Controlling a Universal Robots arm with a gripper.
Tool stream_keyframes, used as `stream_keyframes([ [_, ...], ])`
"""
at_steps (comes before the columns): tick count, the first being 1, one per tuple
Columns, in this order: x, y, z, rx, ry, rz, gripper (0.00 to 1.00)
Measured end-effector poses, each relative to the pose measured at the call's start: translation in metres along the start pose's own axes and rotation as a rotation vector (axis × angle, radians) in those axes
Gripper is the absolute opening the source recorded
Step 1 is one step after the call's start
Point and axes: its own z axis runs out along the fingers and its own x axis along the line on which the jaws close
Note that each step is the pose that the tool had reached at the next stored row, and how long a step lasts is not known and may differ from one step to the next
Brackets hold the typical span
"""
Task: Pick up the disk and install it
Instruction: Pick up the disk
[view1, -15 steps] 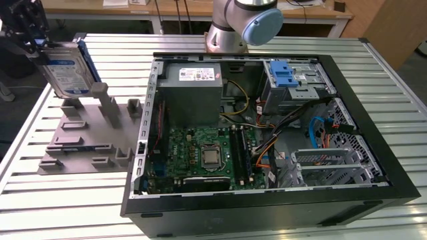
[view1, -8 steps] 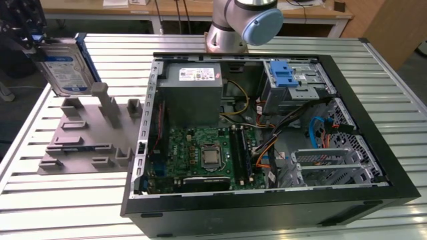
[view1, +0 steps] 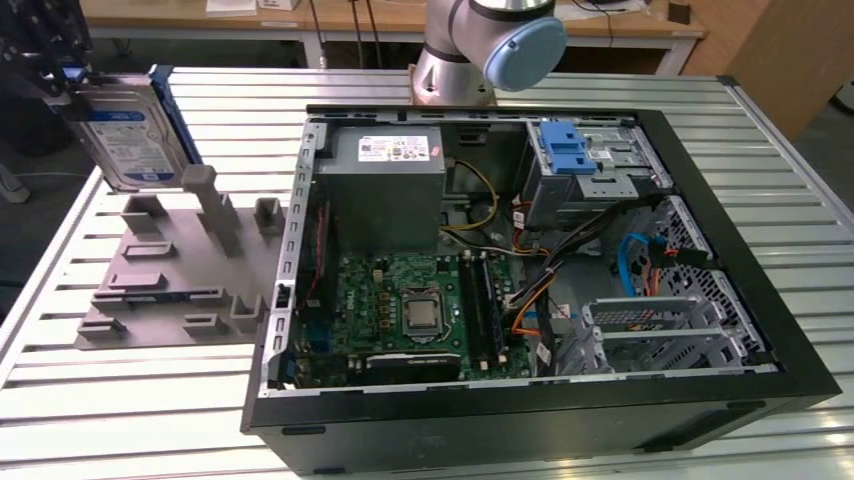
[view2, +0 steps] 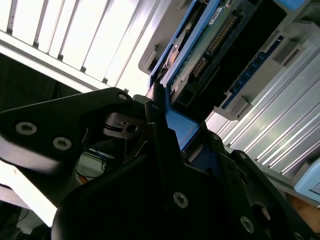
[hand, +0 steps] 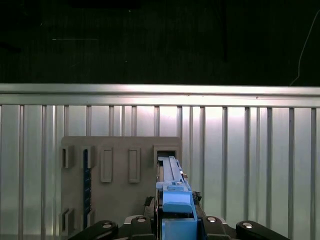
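The disk (view1: 127, 140), a silver-grey drive with a white and blue label in a blue bracket, hangs tilted at the exterior view's far left, lifted clear of the grey holder block (view1: 160, 270). My gripper (view1: 60, 80) is shut on its upper end. In the first wrist view the disk's blue bracket edge (hand: 172, 185) sticks out between the fingers of the gripper (hand: 176, 220), above the holder block (hand: 120, 200). The second wrist view shows the disk's green circuit-board side (view2: 210, 45) with the gripper (view2: 167, 125) clamped on the bracket.
An open computer case (view1: 747, 300) lies to the exterior view's right of the holder, with a motherboard (view1: 400, 310), a grey power supply box (view1: 387, 190), a blue-latched bay (view1: 567, 150) and a metal drive cage (view1: 654, 325). The arm's base (view1: 454, 60) stands behind the case on the slatted table (view1: 134, 410).
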Motion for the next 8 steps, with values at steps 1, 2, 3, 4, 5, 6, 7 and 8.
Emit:
stream_keyframes([
  [1,0.0,0.0001,-0.0005,-0.0002,0.0001,0.0,0.36],
  [2,0.0,0.0,-0.0008,-0.0001,0.0001,0.0,0.36],
  [3,0.0,0.0,-0.0012,0.0,0.0,0.0,0.36],
  [4,0.0,0.0,-0.0016,0.0,0.0,0.0,0.36],
  [5,0.0,0.0,-0.002,0.0001,0.0,0.0,0.36],
  [6,0.0,0.0,-0.0026,0.0,0.0,0.0,0.36],
  [7,0.0,0.0,-0.0033,0.0,0.0,0.0,0.36],
  [8,0.0,0.0,-0.004,0.0,0.0,0.0,0.36],
])
